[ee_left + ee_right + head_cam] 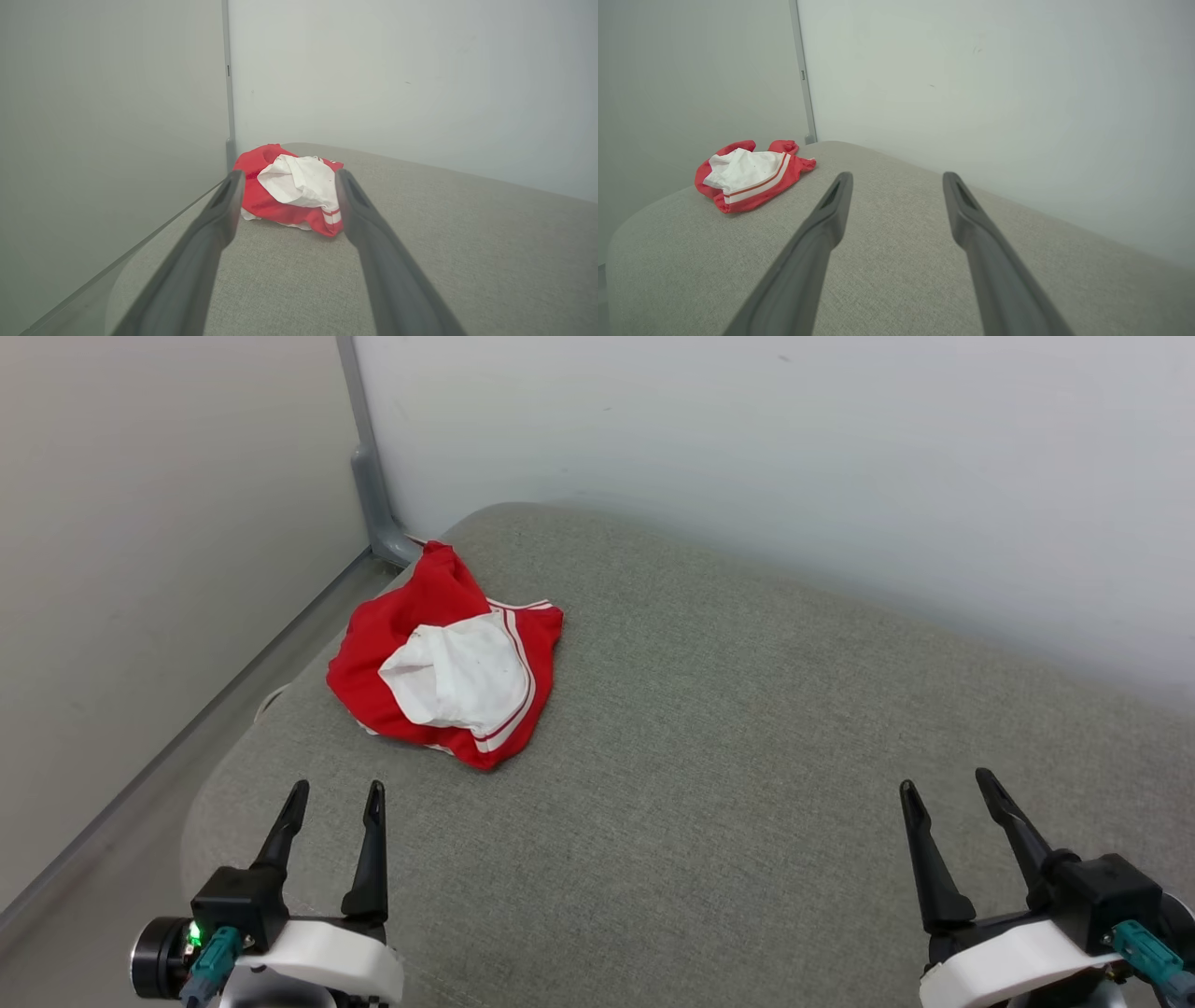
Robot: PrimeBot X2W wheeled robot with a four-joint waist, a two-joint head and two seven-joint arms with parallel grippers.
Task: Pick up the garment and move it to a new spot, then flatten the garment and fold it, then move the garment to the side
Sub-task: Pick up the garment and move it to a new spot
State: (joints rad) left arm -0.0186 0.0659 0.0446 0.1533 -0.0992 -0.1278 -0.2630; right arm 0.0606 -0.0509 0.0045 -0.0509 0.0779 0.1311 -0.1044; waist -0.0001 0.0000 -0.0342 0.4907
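The garment [448, 663] lies crumpled in a heap near the far left corner of the grey cushioned surface [728, 728]: red cloth with a white sleeve and red-white striped trim on top. In the left wrist view the garment [292, 189] sits straight ahead, beyond the fingertips. The right wrist view has the garment [749, 175] off to the left. My left gripper [336, 791] is open and empty, a short way in front of the heap. My right gripper [945, 782] is open and empty too, far to the right at the near side.
Pale walls [747, 448] close in the surface at the back and left, meeting at a grey corner post [369, 476]. The cushion's rounded left edge [215, 775] drops to a narrow floor strip along the left wall.
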